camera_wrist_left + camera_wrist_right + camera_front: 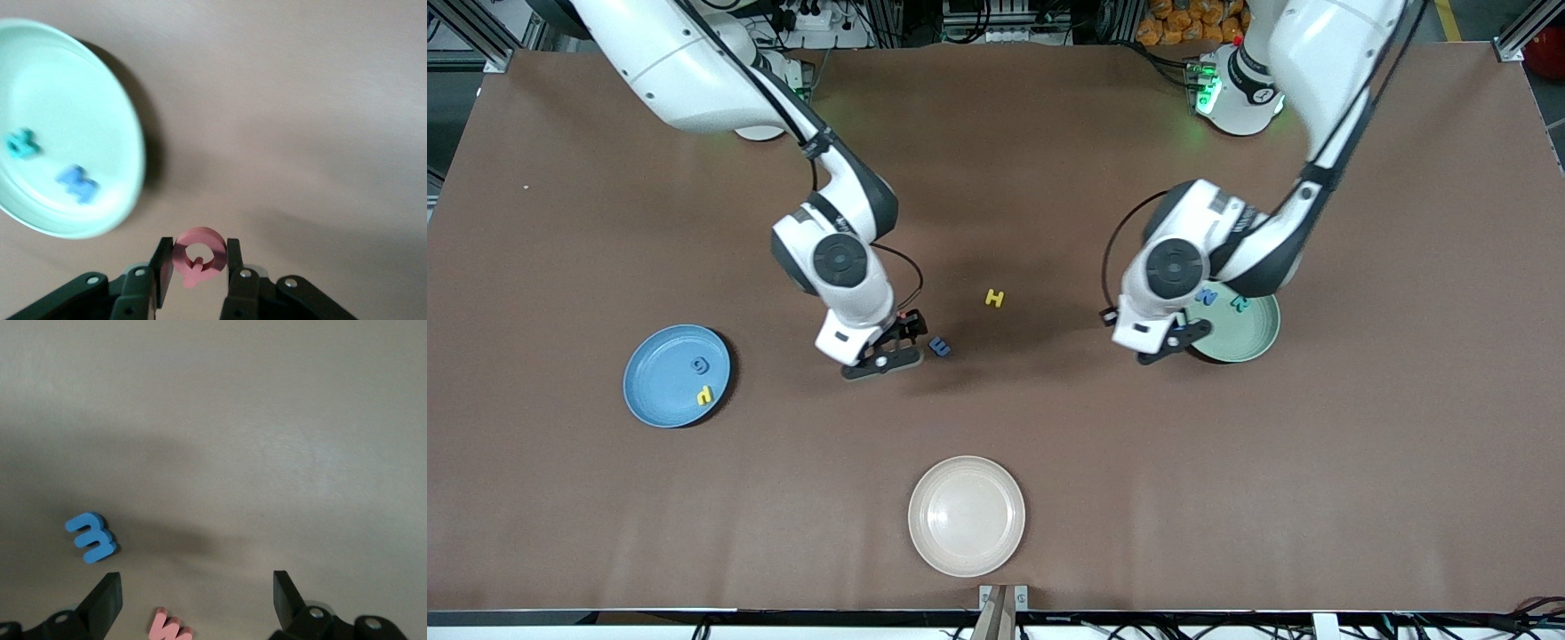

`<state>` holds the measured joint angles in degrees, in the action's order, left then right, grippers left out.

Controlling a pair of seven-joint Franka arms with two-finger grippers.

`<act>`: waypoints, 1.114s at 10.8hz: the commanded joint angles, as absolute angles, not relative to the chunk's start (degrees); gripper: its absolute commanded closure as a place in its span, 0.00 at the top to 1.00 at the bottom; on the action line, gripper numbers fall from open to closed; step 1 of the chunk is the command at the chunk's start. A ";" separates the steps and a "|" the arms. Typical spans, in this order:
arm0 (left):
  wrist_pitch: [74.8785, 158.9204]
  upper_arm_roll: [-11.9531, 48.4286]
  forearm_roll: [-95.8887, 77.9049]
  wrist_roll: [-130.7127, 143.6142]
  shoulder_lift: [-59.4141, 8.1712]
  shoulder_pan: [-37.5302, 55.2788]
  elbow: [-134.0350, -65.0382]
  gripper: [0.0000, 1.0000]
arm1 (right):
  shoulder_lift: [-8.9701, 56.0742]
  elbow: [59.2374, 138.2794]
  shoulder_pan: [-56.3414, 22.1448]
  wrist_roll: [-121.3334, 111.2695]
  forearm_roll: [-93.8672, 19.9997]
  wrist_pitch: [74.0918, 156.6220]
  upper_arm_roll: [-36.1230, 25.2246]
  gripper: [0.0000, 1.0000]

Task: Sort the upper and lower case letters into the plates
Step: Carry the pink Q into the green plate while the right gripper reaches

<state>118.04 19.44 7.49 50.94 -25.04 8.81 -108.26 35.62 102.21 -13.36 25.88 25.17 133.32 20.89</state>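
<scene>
My left gripper (1178, 342) is shut on a salmon red ring-shaped letter Q (199, 253) and holds it over the table beside the rim of the mint green plate (1240, 333). That plate (87, 113) holds a blue letter (78, 183) and a teal letter (22, 143). My right gripper (197, 590) is open, low over the table, with a salmon red letter w (170, 628) beneath it. A blue letter m (939, 346) lies beside it. A yellow H (994, 298) lies mid-table. The blue plate (658, 373) holds a blue letter (700, 364) and a yellow letter (705, 395).
A cream-white plate (967, 516) sits near the table's edge nearest the front camera, with nothing on it. The brown table (996, 178) stretches wide around both arms.
</scene>
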 commanded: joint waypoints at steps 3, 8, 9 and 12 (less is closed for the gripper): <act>123.57 19.34 7.03 29.39 -15.39 0.45 -122.68 0.22 | 40.78 95.72 -17.22 23.20 28.56 134.03 21.53 1.00; 125.77 19.34 7.03 24.79 -15.38 -1.85 -123.75 0.99 | 42.71 95.80 -16.61 17.23 28.21 139.30 21.80 1.00; 125.77 19.34 6.94 25.39 -15.55 -1.67 -123.58 1.00 | 43.24 95.80 -16.61 17.05 28.21 140.00 21.80 1.00; 126.03 19.51 6.07 26.89 -15.73 -0.97 -123.31 1.00 | 43.42 95.71 -16.96 10.67 24.03 139.40 21.88 1.00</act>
